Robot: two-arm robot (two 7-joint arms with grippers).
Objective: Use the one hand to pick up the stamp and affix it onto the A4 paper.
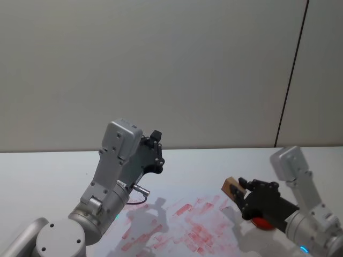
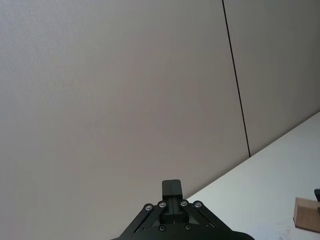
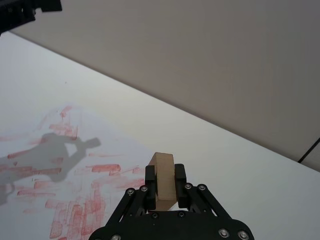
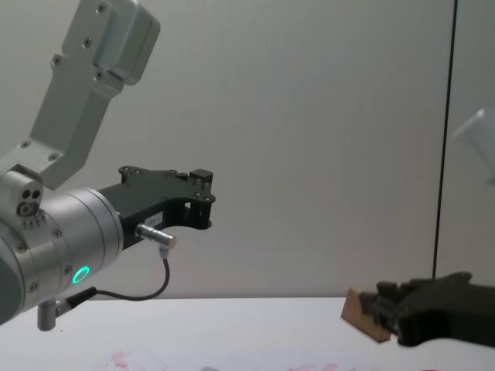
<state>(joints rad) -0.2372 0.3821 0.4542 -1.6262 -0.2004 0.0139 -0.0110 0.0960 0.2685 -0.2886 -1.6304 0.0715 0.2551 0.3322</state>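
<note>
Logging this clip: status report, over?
Right claw shut on the stamp, beside the A4 paper, right edge. Left claw shut, raised high on the left. Path to the paper looks open.

A4 paper [image 1: 182, 225] lies flat on the table [image 1: 214, 160], near centre; a wall [image 1: 161, 64] stands behind. Stamp [image 1: 231, 186] sits between the fingers of the right gripper [image 1: 237, 191], over the paper's right edge; left gripper [image 1: 155, 138] hangs raised at left, well apart

I worked under soft, even overhead light; the wall [image 1: 161, 64] looked flat and pale; the left gripper [image 1: 155, 135] threw a grey, soft-edged shadow onto the A4 paper [image 1: 203, 235] below; the tabletop [image 1: 203, 160] showed bright; a green ring light [image 4: 80, 274] glowed at left.
</note>
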